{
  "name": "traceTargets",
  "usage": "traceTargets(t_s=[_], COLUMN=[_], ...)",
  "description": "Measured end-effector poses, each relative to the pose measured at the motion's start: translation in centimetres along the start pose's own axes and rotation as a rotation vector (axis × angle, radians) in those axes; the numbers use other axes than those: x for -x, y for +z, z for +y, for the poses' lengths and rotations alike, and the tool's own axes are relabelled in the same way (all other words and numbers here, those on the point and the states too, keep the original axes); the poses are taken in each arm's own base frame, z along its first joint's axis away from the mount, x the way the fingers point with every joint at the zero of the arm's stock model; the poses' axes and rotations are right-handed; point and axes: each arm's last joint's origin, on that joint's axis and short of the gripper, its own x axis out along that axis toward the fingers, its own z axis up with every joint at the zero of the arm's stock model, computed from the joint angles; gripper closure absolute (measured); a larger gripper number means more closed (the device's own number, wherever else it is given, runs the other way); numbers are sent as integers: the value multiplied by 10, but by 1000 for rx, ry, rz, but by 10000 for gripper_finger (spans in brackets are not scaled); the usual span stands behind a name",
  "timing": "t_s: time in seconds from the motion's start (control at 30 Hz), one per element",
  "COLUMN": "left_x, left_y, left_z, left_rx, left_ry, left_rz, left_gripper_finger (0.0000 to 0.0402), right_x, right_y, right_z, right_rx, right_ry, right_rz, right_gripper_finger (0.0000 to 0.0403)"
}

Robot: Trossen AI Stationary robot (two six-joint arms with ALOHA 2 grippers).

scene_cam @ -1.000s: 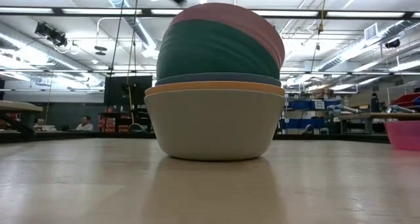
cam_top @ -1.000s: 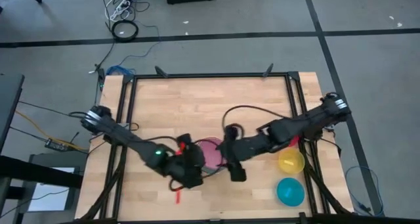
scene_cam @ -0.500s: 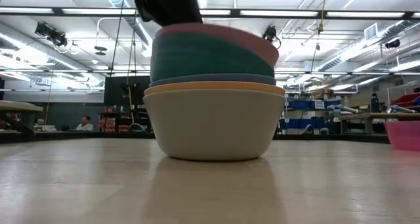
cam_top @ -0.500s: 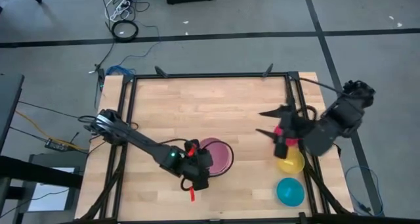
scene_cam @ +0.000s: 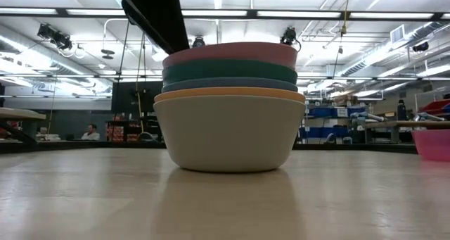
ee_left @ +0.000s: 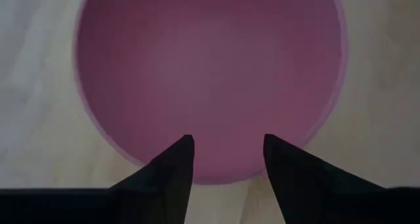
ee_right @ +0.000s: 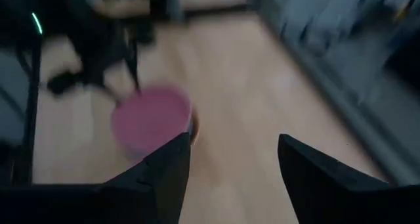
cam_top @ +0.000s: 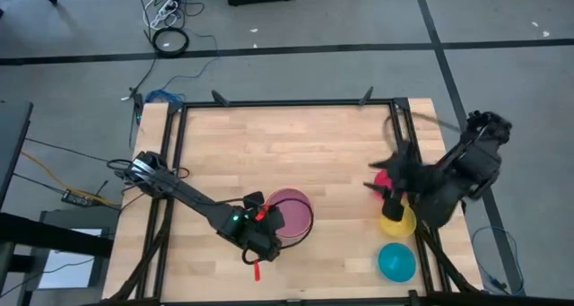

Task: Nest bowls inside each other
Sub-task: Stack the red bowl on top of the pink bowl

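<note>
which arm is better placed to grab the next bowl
Probably right: its open claw hangs right by the magenta-red bowl and yellow bowl, while the left claw sits at the nested stack.

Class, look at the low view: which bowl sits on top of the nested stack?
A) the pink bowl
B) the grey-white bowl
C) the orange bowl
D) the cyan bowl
A: the pink bowl forms the top rim of the stack, above the dark green bowl.
</note>
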Motion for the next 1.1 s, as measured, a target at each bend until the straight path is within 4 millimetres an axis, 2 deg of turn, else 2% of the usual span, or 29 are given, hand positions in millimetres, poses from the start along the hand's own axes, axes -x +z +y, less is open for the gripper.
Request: traceTargets(t_s=[0.1, 0.27, 0.37, 0.47, 0.63, 0.73, 0.83, 0.97, 1.1], left_x=[9, 48, 78, 106, 136, 147, 149, 150, 151], left_y=[-2, 3, 0, -7, -18, -23, -24, -25, -25], left_z=[0, 12, 24, 36, 54, 63, 64, 67, 66], left_rx=[-9, 29, 39, 54, 72, 85, 83, 90, 95], left_ry=[52, 83, 106, 118, 151, 151, 151, 161, 158], left_rz=[-66, -226, -311, -378, -447, -462, -463, -460, -462], left_gripper_finger=[210, 210, 210, 210, 210, 210, 210, 210, 210], right_x=[-19, -50, -60, -66, -76, -86, -98, -112, -124], right_y=[-24, -69, -95, -117, -150, -171, -188, -200, -202], right_z=[11, 21, 12, 2, -18, -30, -40, -47, -50], right_rx=[-39, -88, -120, -208, -341, -407, -475, -541, -547], right_ry=[-44, -126, -190, -172, -132, -144, -143, -137, -126], right_rz=[196, 425, 533, 575, 571, 605, 629, 643, 655], right_gripper_finger=[188, 198, 207, 214, 210, 201, 192, 188, 191])
